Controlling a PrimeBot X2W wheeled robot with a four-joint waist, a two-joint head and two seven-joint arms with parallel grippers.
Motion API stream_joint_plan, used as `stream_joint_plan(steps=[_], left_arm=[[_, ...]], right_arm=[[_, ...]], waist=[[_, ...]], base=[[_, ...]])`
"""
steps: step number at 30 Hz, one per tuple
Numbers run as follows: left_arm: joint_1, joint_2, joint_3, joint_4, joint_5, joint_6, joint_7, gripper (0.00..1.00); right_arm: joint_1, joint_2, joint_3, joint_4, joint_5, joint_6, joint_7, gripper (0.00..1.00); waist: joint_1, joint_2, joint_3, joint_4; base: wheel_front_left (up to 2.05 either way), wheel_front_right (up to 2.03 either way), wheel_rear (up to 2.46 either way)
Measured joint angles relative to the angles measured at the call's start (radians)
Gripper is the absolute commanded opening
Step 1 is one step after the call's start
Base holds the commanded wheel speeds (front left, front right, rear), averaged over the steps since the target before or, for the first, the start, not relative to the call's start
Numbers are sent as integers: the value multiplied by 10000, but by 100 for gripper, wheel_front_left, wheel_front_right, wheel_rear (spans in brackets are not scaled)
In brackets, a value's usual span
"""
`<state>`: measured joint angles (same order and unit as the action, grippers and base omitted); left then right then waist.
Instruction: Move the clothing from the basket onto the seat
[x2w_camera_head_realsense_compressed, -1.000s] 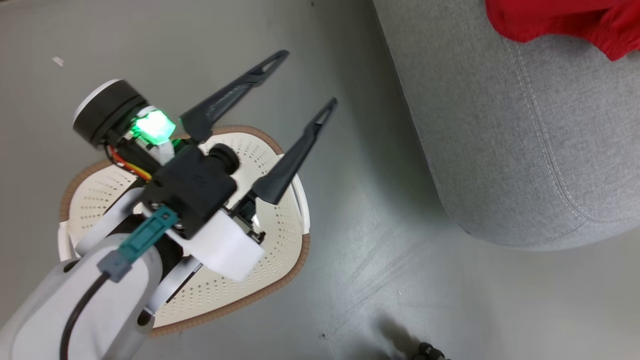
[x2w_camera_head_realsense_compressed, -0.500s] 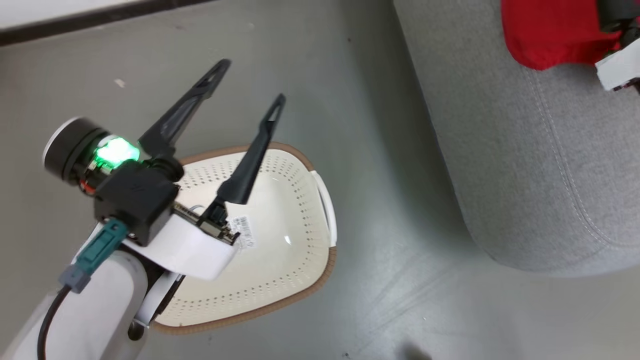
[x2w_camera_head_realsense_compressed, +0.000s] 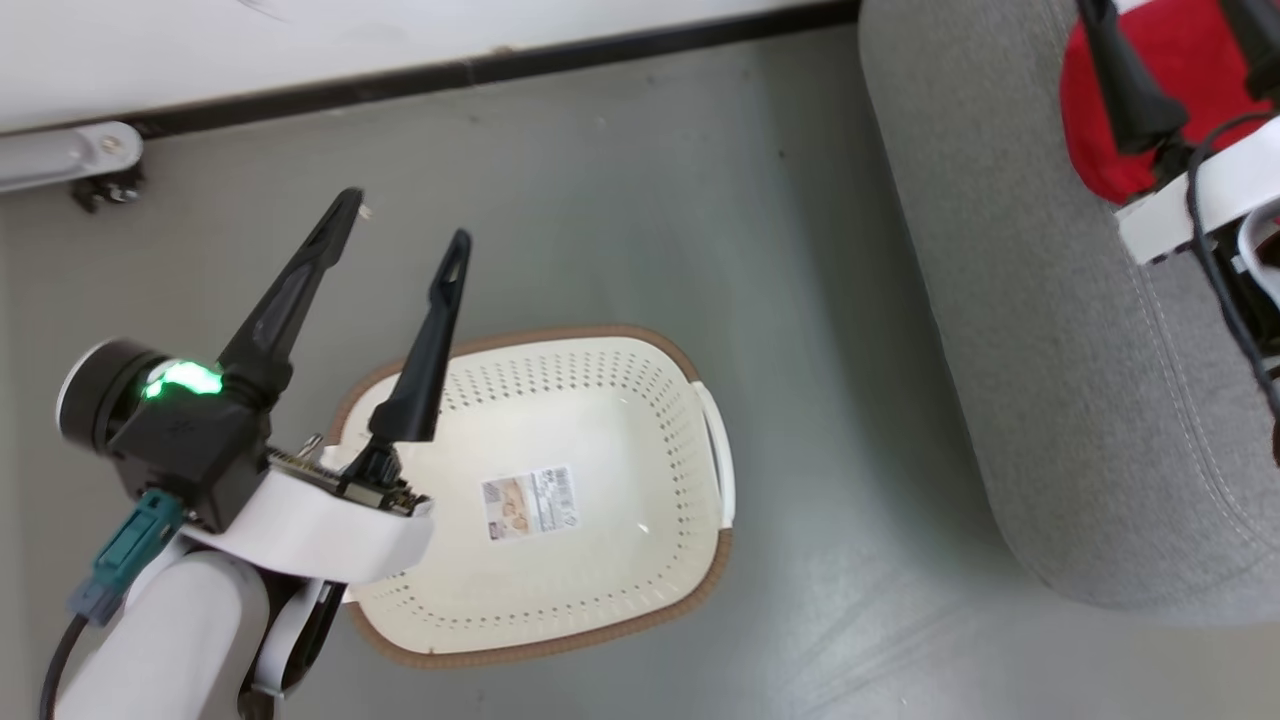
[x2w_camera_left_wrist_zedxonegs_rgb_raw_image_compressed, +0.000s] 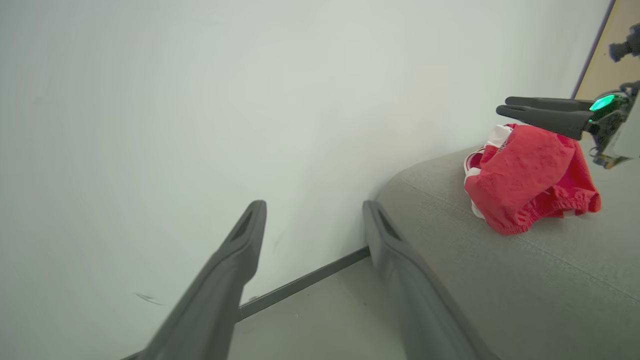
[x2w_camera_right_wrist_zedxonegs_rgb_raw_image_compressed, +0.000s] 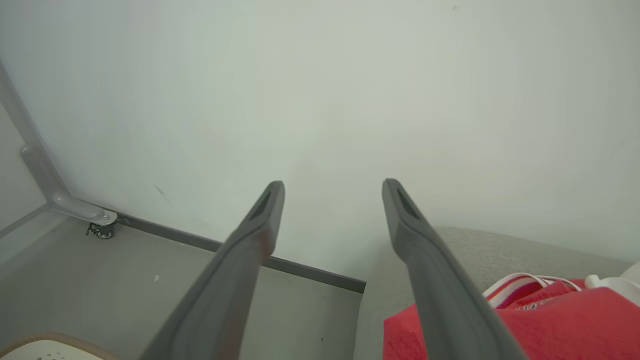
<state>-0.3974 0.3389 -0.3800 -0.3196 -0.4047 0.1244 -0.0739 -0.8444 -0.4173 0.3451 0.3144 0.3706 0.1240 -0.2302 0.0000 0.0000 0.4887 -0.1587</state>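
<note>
Left gripper (x2w_camera_head_realsense_compressed: 405, 217) at about 9 o'clock in head view, fingers spread wide with nothing between them, overlapping the 9 o'clock end of basket (x2w_camera_head_realsense_compressed: 640, 338) and pointing toward 12. That basket sits on the floor (x2w_camera_head_realsense_compressed: 800, 250) near 6 o'clock, its interior bare down to the paper label (x2w_camera_head_realsense_compressed: 530, 503), no fabric in it. Seat (x2w_camera_head_realsense_compressed: 1000, 300) takes the 3 o'clock side, apart from the basket. Clothing (x2w_camera_head_realsense_compressed: 1195, 70) is up at 1 o'clock, a bunched red heap lying on the seat top; left wrist view shows white trim at its far edge. Right gripper (x2w_camera_right_wrist_zedxonegs_rgb_raw_image_compressed: 334, 186) hovers just above the heap, fingers parted, gripping nothing. Read: transfer looks done, we're at release/retreat. Next move, my guess: raise right gripper clear without snagging fabric, then confirm both garments are up there. Can't separate two pieces in that heap from these views.
</note>
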Motion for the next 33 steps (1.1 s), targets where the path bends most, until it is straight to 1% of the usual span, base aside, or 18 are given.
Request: stream_joint_plan(steps=[5,8,14,18,22,33], left_arm=[[500,-100,286,288,-293,144,-401,100],[810,-176,418,449,-447,153,-629,100],[1384,-265,723,773,-677,293,-1110,100],[1911,-341,1014,1101,-1026,391,-1315,100],[2266,-443,1216,1275,-1147,460,-1453,100],[3178,-485,1592,1931,-1243,439,-1666,100]], right_arm=[[385,92,119,-46,-38,0,-94,100],[644,127,163,-25,-138,0,-157,100],[1217,244,155,121,-295,0,-178,100],[1803,378,73,209,-468,0,-194,100],[2289,554,-244,13,-525,0,-198,100],[3717,947,-1246,-732,-830,-2,-207,100]], waist=[[0,0,-397,320],[0,0,-643,500],[0,0,-1153,844],[0,0,-1583,1107],[0,0,-1930,1308],[0,0,-2843,1788]], base=[[0,0,0],[0,0,0],[0,0,0],[0,0,0],[0,0,0],[0,0,0]])
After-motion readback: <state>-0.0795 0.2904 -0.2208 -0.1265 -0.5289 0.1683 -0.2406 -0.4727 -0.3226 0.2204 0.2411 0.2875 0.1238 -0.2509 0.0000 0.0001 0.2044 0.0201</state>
